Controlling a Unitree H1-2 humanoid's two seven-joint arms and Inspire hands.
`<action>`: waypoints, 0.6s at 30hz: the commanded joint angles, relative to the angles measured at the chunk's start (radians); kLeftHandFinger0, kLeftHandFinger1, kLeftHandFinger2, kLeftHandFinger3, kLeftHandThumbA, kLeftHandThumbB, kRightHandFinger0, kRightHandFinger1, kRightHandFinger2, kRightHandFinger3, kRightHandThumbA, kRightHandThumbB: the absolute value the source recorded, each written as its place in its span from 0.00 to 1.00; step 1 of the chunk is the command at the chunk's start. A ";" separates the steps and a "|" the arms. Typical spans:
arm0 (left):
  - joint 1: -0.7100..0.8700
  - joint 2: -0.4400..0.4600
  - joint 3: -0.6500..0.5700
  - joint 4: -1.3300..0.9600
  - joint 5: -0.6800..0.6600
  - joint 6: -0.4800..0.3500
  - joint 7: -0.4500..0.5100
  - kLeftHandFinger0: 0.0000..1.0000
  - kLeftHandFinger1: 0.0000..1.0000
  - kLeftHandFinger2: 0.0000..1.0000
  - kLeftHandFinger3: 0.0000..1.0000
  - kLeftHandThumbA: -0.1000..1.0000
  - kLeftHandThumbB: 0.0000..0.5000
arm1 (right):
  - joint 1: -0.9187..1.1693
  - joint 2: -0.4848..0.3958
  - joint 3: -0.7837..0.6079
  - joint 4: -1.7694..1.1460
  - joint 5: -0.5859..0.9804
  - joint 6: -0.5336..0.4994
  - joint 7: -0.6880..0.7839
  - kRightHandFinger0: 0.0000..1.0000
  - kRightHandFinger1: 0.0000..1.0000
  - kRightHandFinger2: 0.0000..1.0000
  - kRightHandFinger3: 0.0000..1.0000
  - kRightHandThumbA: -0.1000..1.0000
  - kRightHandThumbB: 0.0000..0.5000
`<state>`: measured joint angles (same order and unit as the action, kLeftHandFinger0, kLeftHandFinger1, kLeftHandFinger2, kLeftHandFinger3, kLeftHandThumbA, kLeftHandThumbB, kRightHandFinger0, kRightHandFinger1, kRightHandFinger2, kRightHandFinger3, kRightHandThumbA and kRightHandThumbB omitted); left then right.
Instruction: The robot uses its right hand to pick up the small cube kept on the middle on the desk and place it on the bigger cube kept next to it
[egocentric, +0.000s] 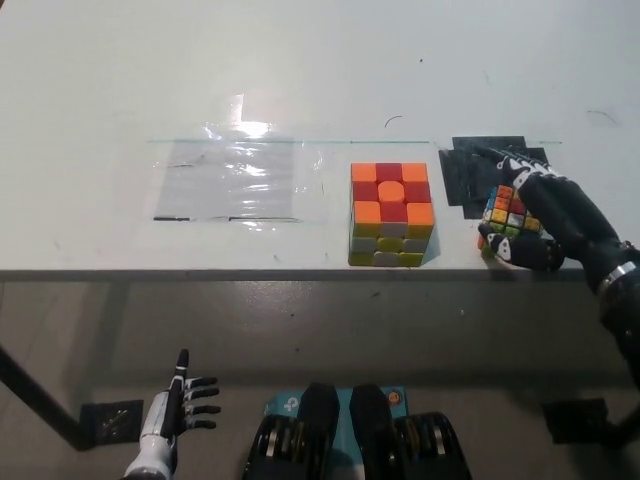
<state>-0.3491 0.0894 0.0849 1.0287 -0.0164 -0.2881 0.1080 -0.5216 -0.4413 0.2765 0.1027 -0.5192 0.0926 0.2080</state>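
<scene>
In the head view, we saw the black right hand (545, 215) open around the small cube (506, 212), its fingers (520, 168) stretched out past the cube's far side and its thumb pressed along the near side. The small cube sat on the white desk (300, 70) near the front edge, at the edge of a patch of black tape (470, 175), and we could not tell whether it was touching the surface or just off it. The bigger cube (390, 214) stood just to the left of it, apart from it, with an orange and red top face and yellow and white squares on its near side. Nothing rested on top of the bigger cube. Further left on the desk lay a clear plastic sheet (230, 180), catching glare. The white left hand (178, 415) hung below the desk edge at the lower left, holding nothing, with its fingers spread.
</scene>
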 joint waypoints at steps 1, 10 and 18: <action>-0.033 0.012 0.007 -0.020 0.000 -0.013 0.022 0.47 0.49 0.57 0.54 1.00 0.24 | -0.068 -0.031 -0.020 0.024 -0.002 -0.066 -0.009 1.00 1.00 1.00 1.00 0.61 0.77; -0.046 0.024 -0.013 -0.018 0.025 -0.010 0.030 0.52 0.53 0.64 0.62 1.00 0.23 | -0.057 -0.018 -0.016 0.105 -0.006 -0.085 -0.024 1.00 1.00 1.00 1.00 0.63 0.85; -0.067 0.027 -0.013 -0.005 0.024 -0.016 0.031 0.50 0.54 0.63 0.60 1.00 0.23 | -0.045 0.001 0.004 0.152 -0.002 -0.065 0.008 1.00 1.00 1.00 1.00 0.63 0.87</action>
<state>-0.3753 0.1024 0.0733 1.0260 -0.0028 -0.2859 0.1186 -0.5342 -0.4369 0.2797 0.2555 -0.5194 0.0446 0.2076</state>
